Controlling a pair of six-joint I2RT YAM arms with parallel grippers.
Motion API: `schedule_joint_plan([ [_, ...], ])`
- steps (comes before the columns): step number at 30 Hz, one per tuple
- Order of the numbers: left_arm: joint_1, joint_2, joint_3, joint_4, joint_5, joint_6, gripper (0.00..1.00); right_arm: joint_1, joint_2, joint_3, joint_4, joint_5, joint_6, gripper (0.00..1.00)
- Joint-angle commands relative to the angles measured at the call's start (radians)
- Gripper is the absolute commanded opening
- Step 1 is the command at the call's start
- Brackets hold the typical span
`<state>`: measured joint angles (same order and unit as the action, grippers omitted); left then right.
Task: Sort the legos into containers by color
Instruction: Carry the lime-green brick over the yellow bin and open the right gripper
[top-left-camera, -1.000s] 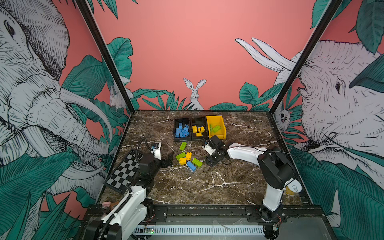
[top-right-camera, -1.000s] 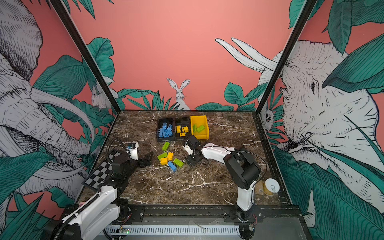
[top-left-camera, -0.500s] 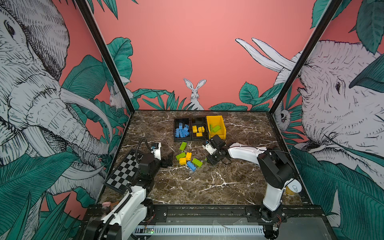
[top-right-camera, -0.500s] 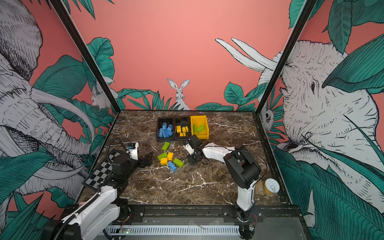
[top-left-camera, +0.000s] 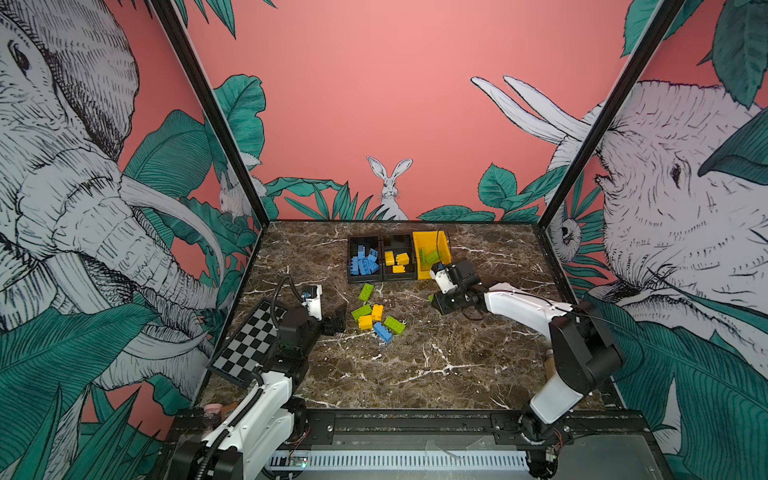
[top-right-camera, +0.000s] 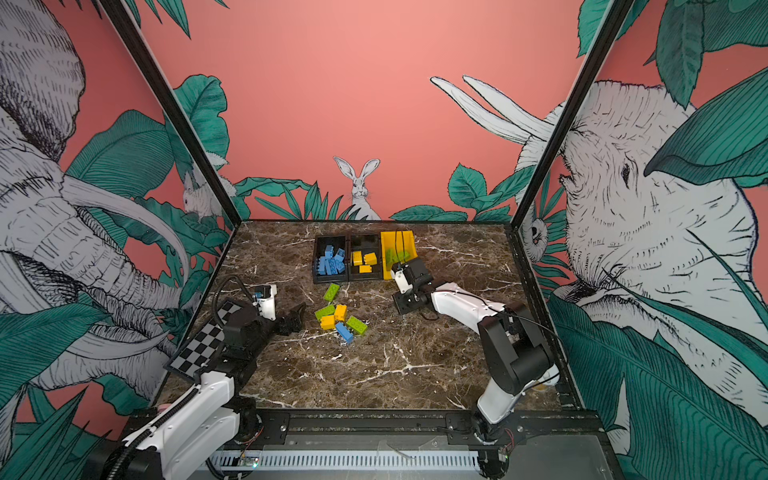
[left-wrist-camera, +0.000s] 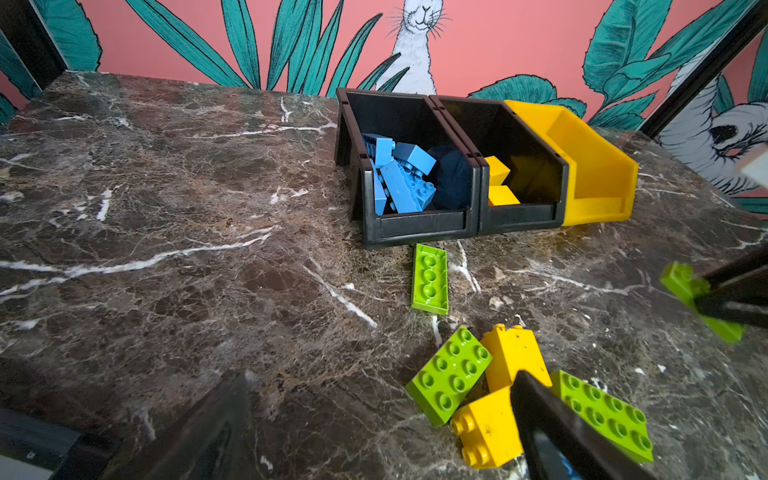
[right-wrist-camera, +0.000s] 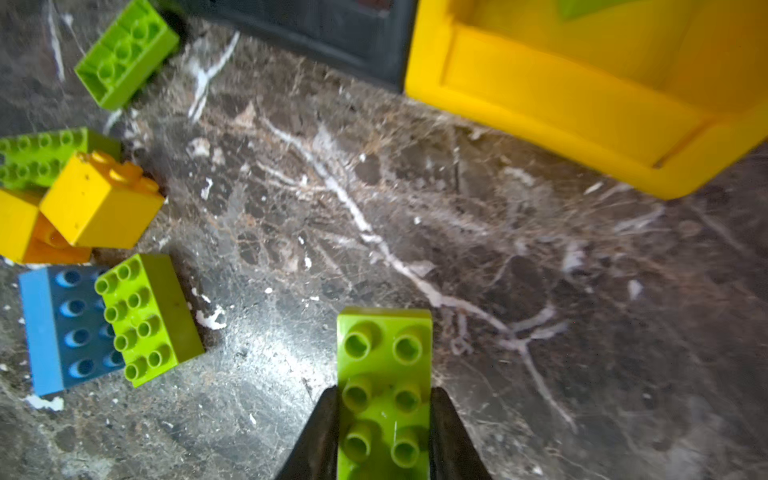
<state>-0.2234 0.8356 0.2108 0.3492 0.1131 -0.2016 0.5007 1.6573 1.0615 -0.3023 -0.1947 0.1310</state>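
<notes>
pink mural walls (top-left-camera: 374, 104), brown marble tabletop (top-left-camera: 415, 370)

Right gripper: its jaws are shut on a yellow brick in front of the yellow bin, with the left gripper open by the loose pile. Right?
No: the brick in the right gripper is green, not yellow, as the right wrist view shows. The yellow bin ahead of it and the open left gripper by the loose pile are as stated.

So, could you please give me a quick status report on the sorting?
Right gripper shut on green brick. Left gripper open beside loose pile. Yellow bin ahead, nothing between.
</notes>
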Motion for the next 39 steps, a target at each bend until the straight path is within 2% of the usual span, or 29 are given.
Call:
schedule_joint_plan([
  [1,-0.003,-0.009,0.014,0.011,-0.001,0.000,0.99,-0.052,-0.007,0.078,0.018,-0.034,0.009,0.27],
  [5,-0.004,-0.004,0.015,0.013,0.006,-0.003,0.99,-0.096,0.063,0.207,0.021,-0.031,0.010,0.26],
  [11,-0.003,-0.017,0.012,0.005,0.004,-0.006,0.99,-0.143,0.243,0.423,0.031,-0.037,0.025,0.27],
  [21,-0.004,-0.025,0.004,0.011,0.010,-0.013,0.99,-0.151,0.473,0.677,-0.006,-0.016,0.059,0.27],
  [25,-0.004,-0.029,0.004,0.009,0.007,-0.011,0.99,-0.152,0.513,0.720,-0.018,0.005,0.067,0.36],
  [30,-0.004,-0.029,0.004,0.011,0.006,-0.014,0.99,-0.150,0.525,0.756,-0.051,-0.003,0.071,0.55],
  [32,-0.004,-0.028,0.004,0.013,0.010,-0.015,0.99,-0.149,0.504,0.743,-0.055,-0.003,0.066,0.60],
  [39,-0.003,-0.029,0.004,0.011,0.007,-0.012,0.99,-0.108,0.290,0.555,-0.033,-0.029,0.019,0.61],
])
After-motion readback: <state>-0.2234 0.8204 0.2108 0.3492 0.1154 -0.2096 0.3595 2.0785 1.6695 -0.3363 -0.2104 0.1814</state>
